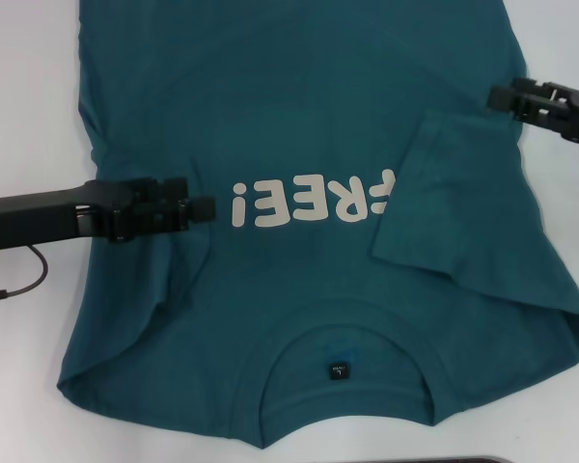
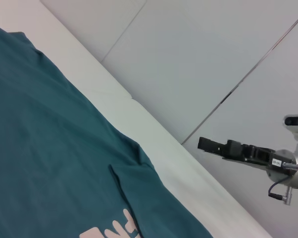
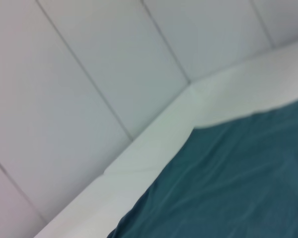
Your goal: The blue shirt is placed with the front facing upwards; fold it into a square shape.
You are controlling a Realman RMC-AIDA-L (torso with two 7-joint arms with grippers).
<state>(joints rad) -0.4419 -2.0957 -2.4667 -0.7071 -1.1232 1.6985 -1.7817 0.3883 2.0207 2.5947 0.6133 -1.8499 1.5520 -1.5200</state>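
The blue shirt (image 1: pixel 299 289) lies face up on the white table (image 1: pixel 29 96), both sleeves folded inward. The open left gripper (image 1: pixel 207 206) hovers over its chest; the right gripper (image 1: pixel 497 96), open too, hangs at its edge.

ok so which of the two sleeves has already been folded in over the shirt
Both sleeves: they lie flat over the blue shirt, the one near the right gripper covering the start of the lettering.

A plain lab-like test room: pale tiled floor (image 2: pixel 198 59) beside a bare white table (image 2: pixel 154 124), with no furnishings visible.
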